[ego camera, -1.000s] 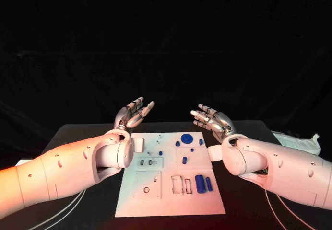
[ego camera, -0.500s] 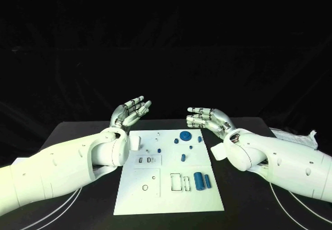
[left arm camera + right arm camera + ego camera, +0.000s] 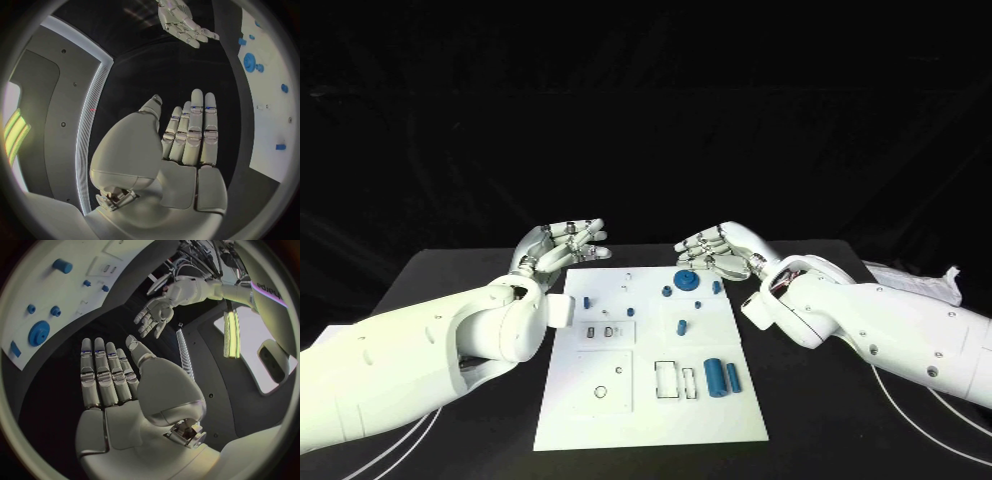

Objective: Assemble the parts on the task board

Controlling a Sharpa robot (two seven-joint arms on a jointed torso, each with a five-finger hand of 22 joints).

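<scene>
Parts first: nearest the robot on the task board (image 3: 653, 420) there's a pair of blue cylinders (image 3: 720, 377) lying side by side toward the board's right edge, just right of some outlined rectangular slots. A small ring outline sits over on the left. Middle of the board has one small blue peg (image 3: 682, 326), and a little blue block (image 3: 587, 299) sits further up on the left. At the far end is the blue gear (image 3: 687, 279) with a couple of small blue pieces close by.

Both hands hang just past the far corners. Left hand (image 3: 560, 245) is off the far left corner, fingers partly curled and together, holding nothing. Right hand (image 3: 721, 250) is over the far right corner near the gear, also empty, fingers loosely extended.
</scene>
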